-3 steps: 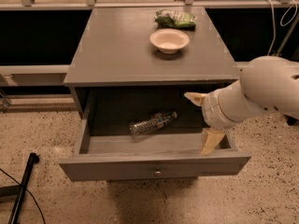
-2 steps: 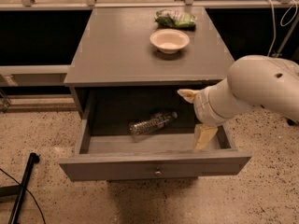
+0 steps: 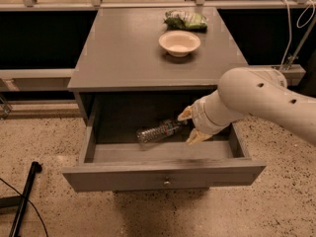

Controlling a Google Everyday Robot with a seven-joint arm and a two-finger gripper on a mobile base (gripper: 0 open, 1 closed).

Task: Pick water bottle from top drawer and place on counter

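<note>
The water bottle (image 3: 159, 131) lies on its side inside the open top drawer (image 3: 163, 177), its cap end pointing right. My gripper (image 3: 191, 126) is down in the drawer at the bottle's right end, with one cream fingertip above the cap and one below it. The fingers are spread and open, close to the cap but not closed on it. The white arm (image 3: 256, 100) comes in from the right over the drawer's right side. The counter (image 3: 123, 48) is the grey top of the cabinet above the drawer.
A cream bowl (image 3: 179, 42) and a green snack bag (image 3: 186, 19) sit at the back right of the counter. A black rod (image 3: 22, 201) lies on the speckled floor at the left. White cables (image 3: 296, 28) hang at the far right.
My arm has moved left and deeper into the drawer, bringing the gripper from the drawer's right side to the bottle's cap end. The bottle has not moved.
</note>
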